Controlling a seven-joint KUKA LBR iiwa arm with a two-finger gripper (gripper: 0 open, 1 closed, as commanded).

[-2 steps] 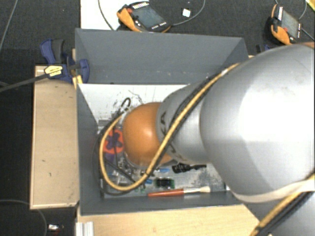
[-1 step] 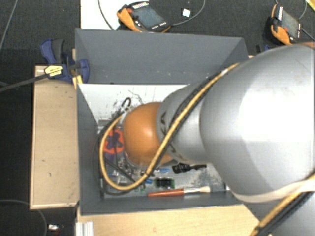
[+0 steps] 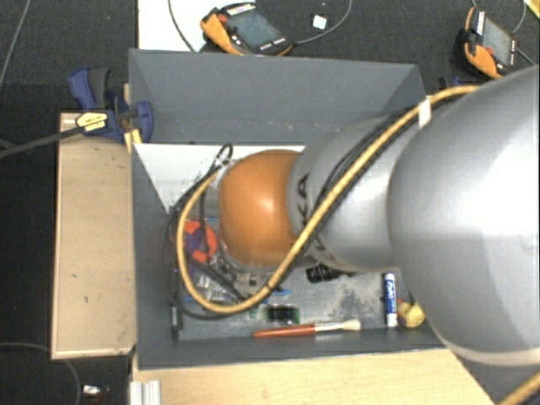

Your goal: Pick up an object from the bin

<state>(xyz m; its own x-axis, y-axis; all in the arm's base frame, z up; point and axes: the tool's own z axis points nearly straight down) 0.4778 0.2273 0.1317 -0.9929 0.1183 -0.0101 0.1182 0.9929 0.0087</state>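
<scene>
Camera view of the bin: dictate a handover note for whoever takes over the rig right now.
Gripper: low at the left side of the bin, under the orange wrist cover; whether it holds anything cannot be seen.
Nearest: an orange-and-blue thing beside it. Along the near wall: red-handled brush, blue cylinder, yellow piece.
Done: nothing seen lifted.
Left: grasp and lift one thing.

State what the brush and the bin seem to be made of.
Brush: smooth orange-red handle, painted wood or plastic, cannot tell which; pale tuft looks like soft bristles. Bin: grey sheet metal, matt, with flat folded walls and scuffed floor.
</scene>
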